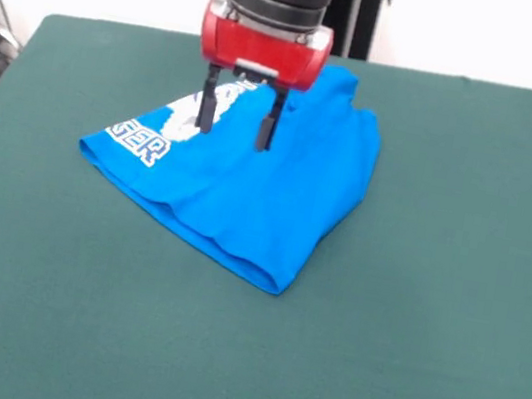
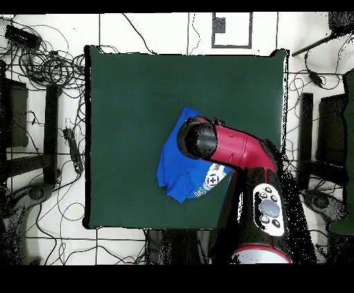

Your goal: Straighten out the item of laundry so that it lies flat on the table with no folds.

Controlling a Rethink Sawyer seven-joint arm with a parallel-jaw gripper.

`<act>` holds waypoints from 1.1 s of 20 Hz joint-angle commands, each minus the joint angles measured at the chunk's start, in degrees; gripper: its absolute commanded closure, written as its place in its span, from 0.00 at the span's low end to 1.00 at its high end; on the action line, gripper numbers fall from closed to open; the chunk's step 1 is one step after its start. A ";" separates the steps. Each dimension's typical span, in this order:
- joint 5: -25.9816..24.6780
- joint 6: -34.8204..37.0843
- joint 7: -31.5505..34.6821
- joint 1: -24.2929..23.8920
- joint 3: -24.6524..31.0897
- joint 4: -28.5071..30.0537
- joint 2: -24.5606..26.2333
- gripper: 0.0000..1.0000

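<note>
The item of laundry (image 1: 249, 182) is a bright blue T-shirt lying folded over on the dark green table (image 1: 410, 313). Its plain blue side covers most of it, and white print and letters show at its left edge in the front view. My gripper (image 1: 237, 119) hangs open right over the shirt's upper middle, both black fingers apart with nothing between them. In the overhead view the red arm (image 2: 235, 148) covers the middle of the shirt (image 2: 173, 155), and the gripper itself is hidden beneath it.
Green felt stretches wide on all sides of the shirt except behind it in the front view. Cables (image 2: 41, 62) and dark stands lie on the floor around the table. The table's edges (image 2: 86, 138) are well away from the shirt, except the back one.
</note>
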 commanded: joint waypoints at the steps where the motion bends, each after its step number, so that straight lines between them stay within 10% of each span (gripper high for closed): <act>1: 1.99 -3.62 13.09 0.25 3.34 5.61 4.11 0.00; 22: 1.35 -6.41 11.31 -1.13 2.92 6.13 6.18 0.00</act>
